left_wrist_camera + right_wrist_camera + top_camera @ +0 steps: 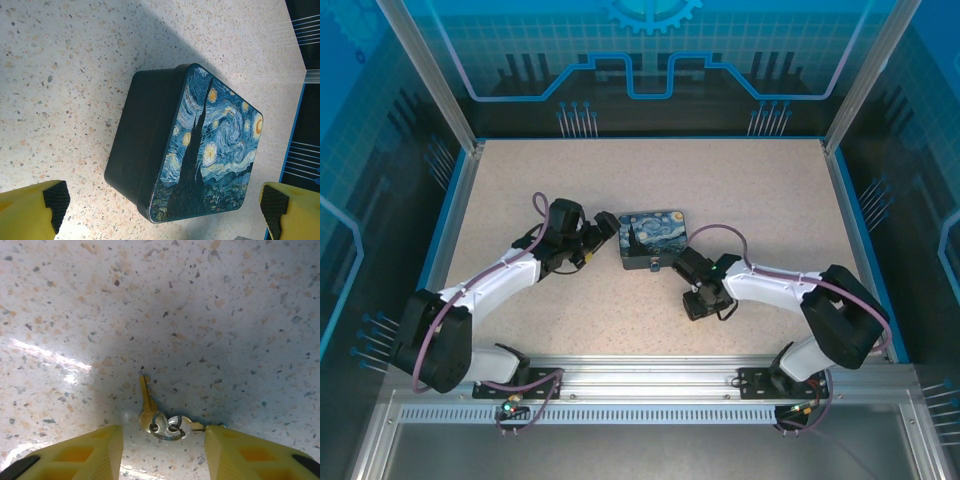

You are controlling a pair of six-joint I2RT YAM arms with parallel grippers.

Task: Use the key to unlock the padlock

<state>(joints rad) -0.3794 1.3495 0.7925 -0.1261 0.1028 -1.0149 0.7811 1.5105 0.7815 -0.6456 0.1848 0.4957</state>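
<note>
Two small brass keys lie flat on the speckled table, joined by a metal ring (167, 428). One key (145, 396) points away from me. The second one (196, 426) lies sideways with its tip against the right finger. My right gripper (162, 436) is open, its yellow fingers low on either side of the keys and holding nothing. A box with a blue swirl print (210, 150) sits mid-table. My left gripper (165, 210) is wide open at the box's left end (604, 228). A small silvery piece (653, 265) sits at the box's near side; I cannot tell whether it is the padlock.
Blue walls and aluminium posts (470, 150) fence the table at the back and both sides. The right arm (780, 285) reaches in from the near right, and the left arm (500, 280) from the near left. Bare tabletop (760, 190) lies behind the box.
</note>
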